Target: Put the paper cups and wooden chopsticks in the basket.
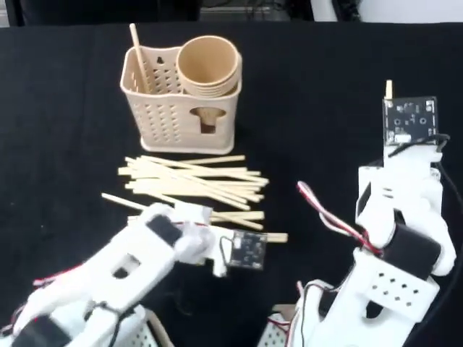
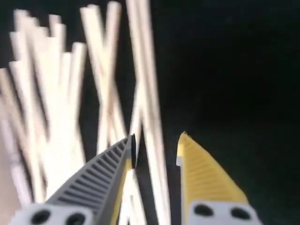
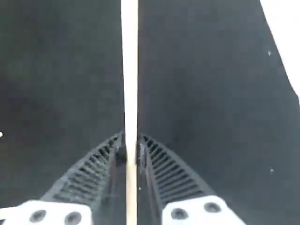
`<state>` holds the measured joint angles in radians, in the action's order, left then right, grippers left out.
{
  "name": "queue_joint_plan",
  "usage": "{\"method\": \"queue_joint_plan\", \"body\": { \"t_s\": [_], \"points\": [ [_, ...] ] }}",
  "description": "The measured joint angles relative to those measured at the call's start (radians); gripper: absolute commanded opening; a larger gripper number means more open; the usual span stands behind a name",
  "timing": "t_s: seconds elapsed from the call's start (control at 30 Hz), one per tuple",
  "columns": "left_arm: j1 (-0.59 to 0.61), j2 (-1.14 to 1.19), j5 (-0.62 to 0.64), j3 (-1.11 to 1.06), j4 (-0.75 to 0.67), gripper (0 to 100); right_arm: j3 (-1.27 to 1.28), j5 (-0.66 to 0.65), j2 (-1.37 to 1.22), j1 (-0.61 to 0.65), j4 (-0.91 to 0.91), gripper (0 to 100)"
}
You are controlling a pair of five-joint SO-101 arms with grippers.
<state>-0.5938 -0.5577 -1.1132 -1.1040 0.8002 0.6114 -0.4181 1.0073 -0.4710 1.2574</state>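
A beige perforated basket [image 1: 170, 116] stands at the back of the table. Stacked paper cups [image 1: 208, 66] fill one side of it, and one wooden chopstick [image 1: 139, 58] leans in the other. A pile of chopsticks [image 1: 195, 182] lies in front of the basket. My left gripper [image 2: 157, 138] hovers open over the pile [image 2: 61, 117], with a chopstick [image 2: 151, 117] running between its grey and yellow fingers. My right gripper [image 3: 131, 143] is shut on a single chopstick [image 3: 129, 70]. That stick's tip [image 1: 389, 88] pokes out beyond the right arm, well to the right of the basket.
The table is covered in black cloth [image 1: 311, 130]. The left arm [image 1: 137, 267] reaches in from the front left over the near end of the pile. The right arm [image 1: 401, 238] stands at the front right, with red and white cables [image 1: 329, 213] beside it.
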Motion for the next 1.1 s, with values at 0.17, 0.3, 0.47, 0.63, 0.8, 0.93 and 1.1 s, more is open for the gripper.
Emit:
{"method": "queue_joint_plan", "body": {
  "t_s": [0.17, 0.3, 0.47, 0.63, 0.8, 0.93, 1.1],
  "points": [
    [-0.006, 0.242, 0.018, 0.127, -0.003, 16, 0.005, 0.000, 0.000, 0.000, -0.006, 1.2],
    [-0.005, 0.368, 0.041, 0.203, 0.002, 16, 0.006, 0.000, 0.000, 0.000, -0.006, 1.2],
    [-0.005, 0.408, 0.049, 0.218, 0.002, 16, 0.006, 0.000, 0.000, 0.000, -0.006, 1.2],
    [-0.014, 0.414, 0.049, 0.218, 0.003, 2, 0.006, 0.000, 0.000, 0.000, -0.006, 1.2],
    [-0.015, 0.414, 0.054, 0.244, 0.063, 3, 0.006, 0.000, 0.000, 0.000, -0.006, 1.2],
    [-0.034, 0.382, 0.055, 0.261, 0.132, 3, 0.006, 0.000, 0.000, 0.000, -0.006, 1.2],
    [-0.049, 0.285, 0.055, 0.233, 0.192, 3, 0.015, 0.000, 0.000, 0.000, -0.006, 1.2]
  ]
}}
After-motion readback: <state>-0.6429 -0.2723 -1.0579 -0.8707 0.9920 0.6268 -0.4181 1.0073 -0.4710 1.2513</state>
